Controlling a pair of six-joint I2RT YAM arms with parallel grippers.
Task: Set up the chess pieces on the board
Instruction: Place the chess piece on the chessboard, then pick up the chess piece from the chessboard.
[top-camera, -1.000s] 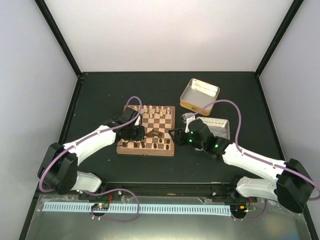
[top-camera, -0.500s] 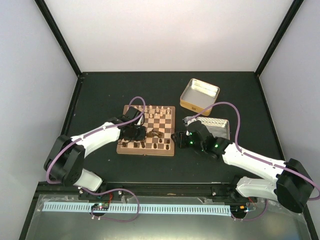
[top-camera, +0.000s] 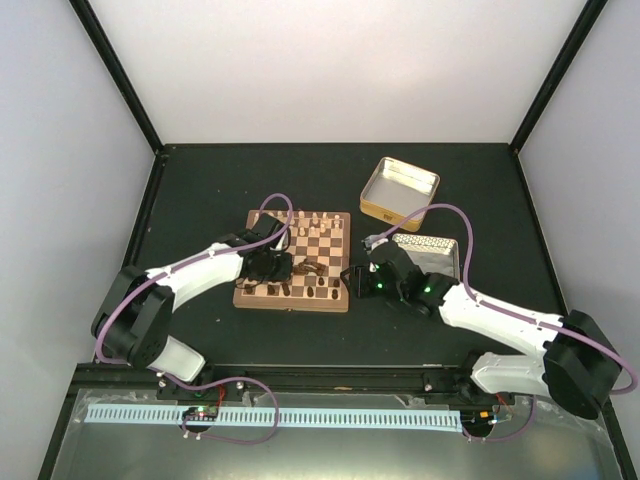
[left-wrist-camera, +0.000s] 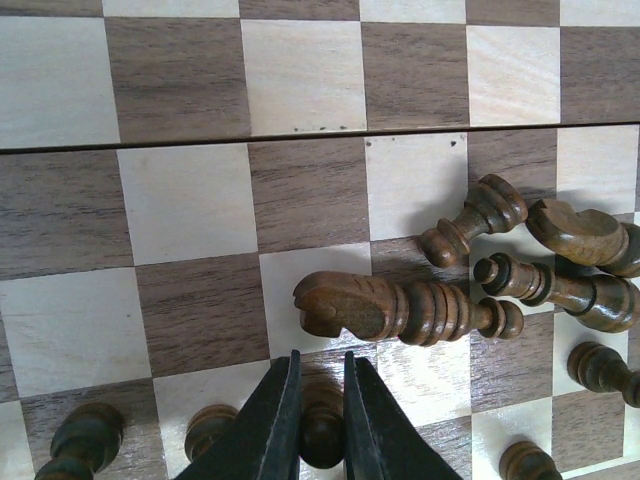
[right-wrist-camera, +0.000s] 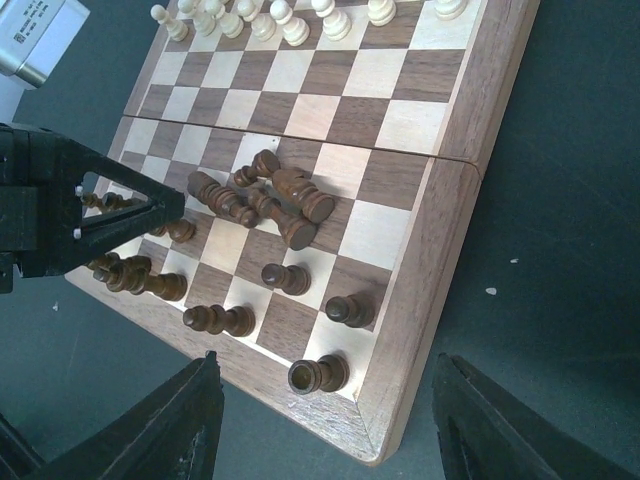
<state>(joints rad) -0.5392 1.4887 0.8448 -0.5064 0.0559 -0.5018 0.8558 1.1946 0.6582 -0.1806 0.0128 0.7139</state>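
The board (top-camera: 340, 301) lies mid-table, and it also shows in the left wrist view (left-wrist-camera: 180, 80) and the right wrist view (right-wrist-camera: 440, 260). Several dark chess pieces lie toppled in a heap near its middle (top-camera: 308, 268) (right-wrist-camera: 265, 200), a fallen knight (left-wrist-camera: 370, 305) among them. Others stand along the near rows. My left gripper (top-camera: 283, 268) (left-wrist-camera: 320, 360) is over the board's near left part, its jaws closed narrowly around an upright dark pawn (left-wrist-camera: 322, 435). My right gripper (top-camera: 352, 278) (right-wrist-camera: 325, 372) is partly open and empty above the board's near right corner, over a dark rook (right-wrist-camera: 318, 373).
Pale cream chessmen (top-camera: 313, 216) (right-wrist-camera: 290, 20) stand in the board's far rows. An open metal tin (top-camera: 398, 188) sits at the back right, and a second tin (top-camera: 432, 255) lies right of the board, behind my right arm.
The left arm's elbow has swung slightly right while its gripper stayed over the near left squares. The right gripper has edged slightly nearer along the board's right edge.
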